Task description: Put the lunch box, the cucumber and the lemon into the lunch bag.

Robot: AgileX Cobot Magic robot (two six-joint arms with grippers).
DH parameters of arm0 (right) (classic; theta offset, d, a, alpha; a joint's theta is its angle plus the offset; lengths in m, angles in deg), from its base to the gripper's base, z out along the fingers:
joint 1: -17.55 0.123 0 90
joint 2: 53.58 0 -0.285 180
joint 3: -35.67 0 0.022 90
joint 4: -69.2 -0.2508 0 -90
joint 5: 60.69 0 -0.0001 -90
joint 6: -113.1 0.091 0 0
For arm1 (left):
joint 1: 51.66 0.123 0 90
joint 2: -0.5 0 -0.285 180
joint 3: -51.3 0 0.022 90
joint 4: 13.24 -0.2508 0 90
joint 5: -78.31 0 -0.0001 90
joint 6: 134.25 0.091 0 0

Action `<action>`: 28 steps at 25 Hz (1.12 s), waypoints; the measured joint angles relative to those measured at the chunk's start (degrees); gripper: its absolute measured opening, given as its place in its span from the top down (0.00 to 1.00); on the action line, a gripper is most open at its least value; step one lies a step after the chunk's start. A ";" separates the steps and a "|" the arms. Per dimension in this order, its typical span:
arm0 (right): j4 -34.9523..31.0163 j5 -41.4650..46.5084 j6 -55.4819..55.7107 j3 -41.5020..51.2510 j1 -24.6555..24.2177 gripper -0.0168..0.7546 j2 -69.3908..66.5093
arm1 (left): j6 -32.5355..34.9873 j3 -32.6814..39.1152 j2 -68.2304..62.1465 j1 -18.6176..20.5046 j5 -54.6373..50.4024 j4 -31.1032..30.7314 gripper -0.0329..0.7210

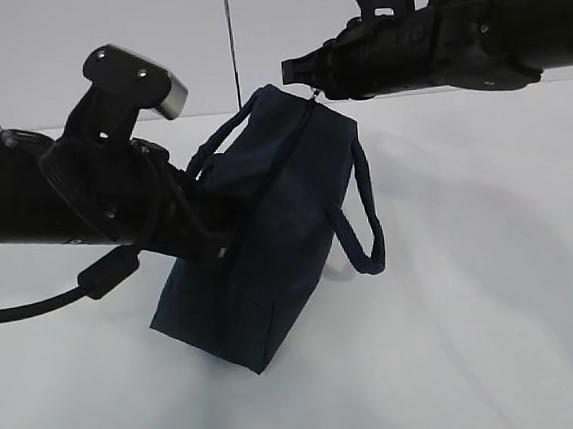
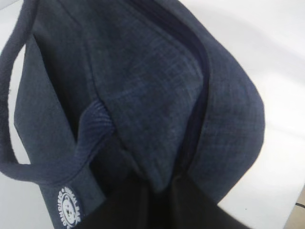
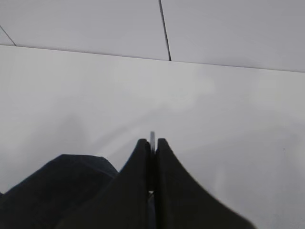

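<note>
Exterior view: I see the lunch bag (image 1: 269, 246) standing on the white table (image 1: 478, 338), near the middle. It is dark navy fabric, box-shaped, tilted so its top ridge leans toward the right and its lower left edge looks lifted. Its long axis runs from near-left to far-right across the view. One loop handle (image 1: 362, 218) hangs down the right face; the other arches off the left side. My left arm comes in from the left, nearly level, wrist camera housing on top, with the left gripper (image 1: 213, 236) at the bag's middle, by the zipper line; I cannot see its tips here. My right arm reaches in from the upper right, horizontal, the right gripper (image 1: 299, 73) at the top ridge, tips together on a small metal piece at the zipper's end.

Left wrist view: the bag fills the frame. Woven navy cloth, zipper line (image 2: 198, 95) running from the top centre down toward the gripper, appearing closed. A handle (image 2: 14, 157) loops on the left, and a small round white logo (image 2: 66, 210) sits low left. The gripper shows only as a dark mass at the bottom edge, pinching a fold of fabric.

Right wrist view: the two fingers (image 3: 136, 191) stand pressed together, a thin metal sliver (image 3: 152, 138) between the tips. Bag fabric at lower left; table beyond.
</note>
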State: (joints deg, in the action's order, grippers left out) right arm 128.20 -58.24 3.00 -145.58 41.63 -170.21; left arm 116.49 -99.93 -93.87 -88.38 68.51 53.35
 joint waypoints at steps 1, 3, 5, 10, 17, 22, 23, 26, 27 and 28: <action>0.00 -0.12 0.28 0.00 0.00 0.98 0.00 | 0.00 0.00 0.00 0.00 -0.03 0.12 0.92; 0.06 -0.35 0.81 0.00 0.00 0.98 0.00 | 0.00 0.00 0.25 0.00 -0.49 0.99 0.83; 0.06 -0.35 0.90 0.00 0.00 0.98 0.00 | 0.00 0.00 0.35 0.00 -0.76 1.98 0.70; 0.06 -0.55 0.96 0.00 0.00 0.98 0.00 | 0.00 0.00 2.36 0.00 -0.98 2.85 0.49; 0.06 -0.69 1.19 0.00 -0.10 0.98 0.00 | 0.00 -0.14 7.54 0.24 -0.83 5.38 0.47; 0.06 -1.33 2.97 0.00 -0.10 0.98 0.00 | 0.00 -4.64 7.56 3.74 -2.73 6.70 0.47; 0.06 -1.46 3.25 0.00 -0.10 0.98 0.00 | 0.00 -5.75 7.33 4.71 -3.57 6.99 0.47; 0.13 -1.72 4.01 0.00 -0.10 0.98 0.00 | -1.14 -9.57 4.82 7.76 -7.34 7.21 0.47; 0.13 -1.83 4.29 0.00 -0.10 0.98 0.00 | -1.71 -10.69 3.72 8.64 -8.83 7.21 0.47; 0.13 -1.83 4.40 0.00 -0.10 0.98 0.00 | -2.45 -11.93 2.53 9.51 -10.28 7.21 0.47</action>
State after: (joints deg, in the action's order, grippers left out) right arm 128.33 -60.07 7.40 -145.58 41.53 -170.21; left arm 114.04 -111.86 -91.34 -78.87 58.23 60.57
